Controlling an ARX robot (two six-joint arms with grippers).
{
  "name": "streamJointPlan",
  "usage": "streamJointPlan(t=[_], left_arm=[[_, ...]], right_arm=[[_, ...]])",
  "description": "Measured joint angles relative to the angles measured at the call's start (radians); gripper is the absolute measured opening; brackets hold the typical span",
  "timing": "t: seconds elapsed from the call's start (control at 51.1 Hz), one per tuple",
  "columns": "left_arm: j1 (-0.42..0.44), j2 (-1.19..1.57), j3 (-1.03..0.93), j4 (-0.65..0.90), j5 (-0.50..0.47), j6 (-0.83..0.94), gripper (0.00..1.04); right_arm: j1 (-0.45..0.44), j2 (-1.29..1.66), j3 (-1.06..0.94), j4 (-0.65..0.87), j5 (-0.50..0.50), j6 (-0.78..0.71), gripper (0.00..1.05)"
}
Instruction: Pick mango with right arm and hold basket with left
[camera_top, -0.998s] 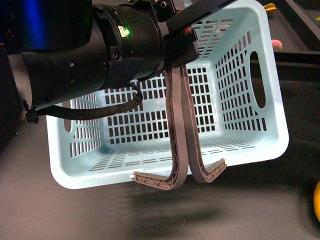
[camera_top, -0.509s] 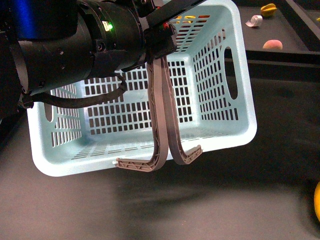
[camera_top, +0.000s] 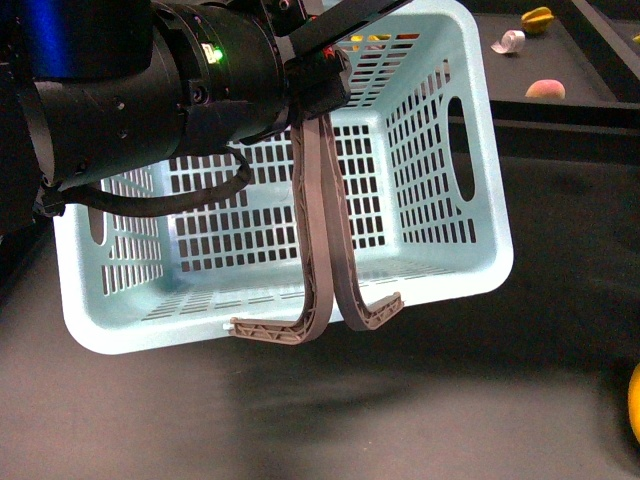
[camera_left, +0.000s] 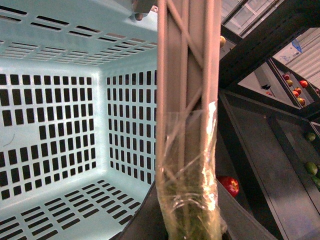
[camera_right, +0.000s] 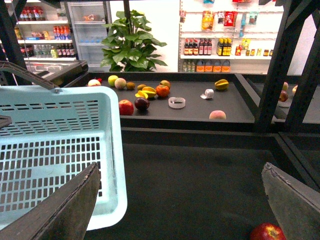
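- Left gripper (camera_top: 326, 82): jaws pinch the two swing handles (camera_top: 322, 215) together at their top. In the left wrist view the handles (camera_left: 186, 95) fill the centre, wrapped in clear film where they are held.
- Basket (camera_top: 478, 150): hangs clear of the dark table (camera_top: 480, 400), tilted with its open top toward the camera.
- Left arm (camera_top: 130, 100): covers the basket's upper left corner and blocks the view behind it.
- Right gripper (camera_right: 180, 170): jaws spread wide with nothing between them, beside the basket wall (camera_right: 60, 145).
- Mango (camera_top: 635, 402): a yellow sliver at the front view's right edge, on the table and well apart from the basket.
- Red apple (camera_right: 267, 232): on the table, near one right finger.
- Back shelf (camera_right: 235, 107): beyond a black rail; holds a peach (camera_top: 545, 90), star fruit (camera_top: 537, 18), white tape roll (camera_top: 508, 41) and other fruit.
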Motion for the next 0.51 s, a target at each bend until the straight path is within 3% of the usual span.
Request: streamJointPlan(t=[0.509], left_arm=[[0.000,0.000,0.000,0.000,0.000,0.000,0.09]], right_arm=[[0.000,0.000,0.000,0.000,0.000,0.000,0.96]])
